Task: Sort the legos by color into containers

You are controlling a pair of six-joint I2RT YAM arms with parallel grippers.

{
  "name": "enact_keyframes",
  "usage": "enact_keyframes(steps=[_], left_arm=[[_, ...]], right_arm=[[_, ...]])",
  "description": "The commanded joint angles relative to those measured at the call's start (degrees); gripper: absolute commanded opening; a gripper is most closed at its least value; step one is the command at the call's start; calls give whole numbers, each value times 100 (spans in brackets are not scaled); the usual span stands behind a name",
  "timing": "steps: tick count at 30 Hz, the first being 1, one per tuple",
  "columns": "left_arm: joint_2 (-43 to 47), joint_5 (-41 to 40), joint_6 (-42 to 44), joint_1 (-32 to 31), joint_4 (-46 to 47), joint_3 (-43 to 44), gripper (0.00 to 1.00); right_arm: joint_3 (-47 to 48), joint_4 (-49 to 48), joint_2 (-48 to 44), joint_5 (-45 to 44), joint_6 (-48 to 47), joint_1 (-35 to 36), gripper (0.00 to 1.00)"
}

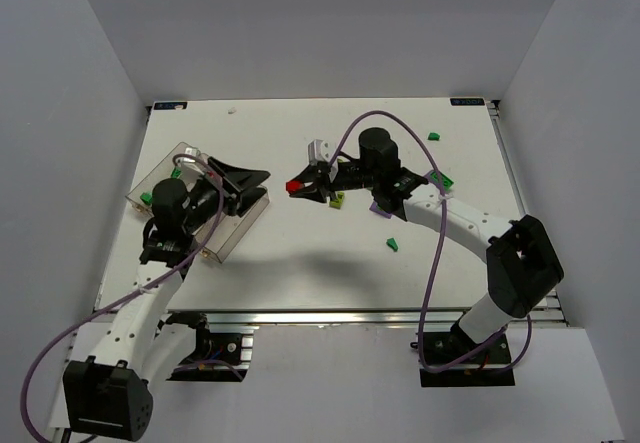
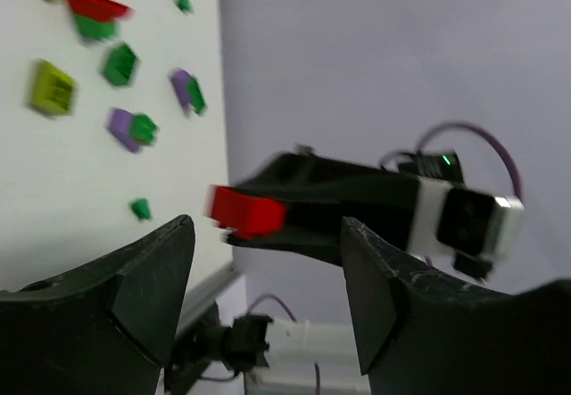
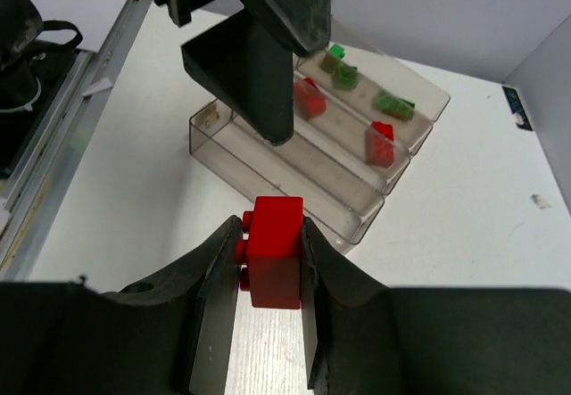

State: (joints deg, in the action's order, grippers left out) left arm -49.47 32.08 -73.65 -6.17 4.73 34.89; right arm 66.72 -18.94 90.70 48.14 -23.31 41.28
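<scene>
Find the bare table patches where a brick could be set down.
Bare: far strip from tray to far green brick, bar a white speck; near strip from tray to near green brick. Crowded: around the right arm, among scattered bricks.

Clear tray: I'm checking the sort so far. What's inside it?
Two red bricks share one lane; a few green bricks sit in the lane beyond. The nearer lanes look bare where visible. The left claw hides one end of the tray.
</scene>
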Motion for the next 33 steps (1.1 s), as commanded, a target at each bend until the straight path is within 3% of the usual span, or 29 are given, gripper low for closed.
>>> enact_keyframes(steps=[1,5,11,33], left_arm=[[-124,37,-361,-541,1179,211,76],[-63,-17,-572,-630,1469,18,76],[174,-131,-476,-683,1118,-123,77],[403,-149,-519,-718,968,-361,77]], right_arm=[[-89,-4,-263,152,-122,-23,0],[-98,-57,-280,108,133,-23,0],[-98,-637,-272,292,967,-14,0],[218,-1384,-70,161,1936,486,0]])
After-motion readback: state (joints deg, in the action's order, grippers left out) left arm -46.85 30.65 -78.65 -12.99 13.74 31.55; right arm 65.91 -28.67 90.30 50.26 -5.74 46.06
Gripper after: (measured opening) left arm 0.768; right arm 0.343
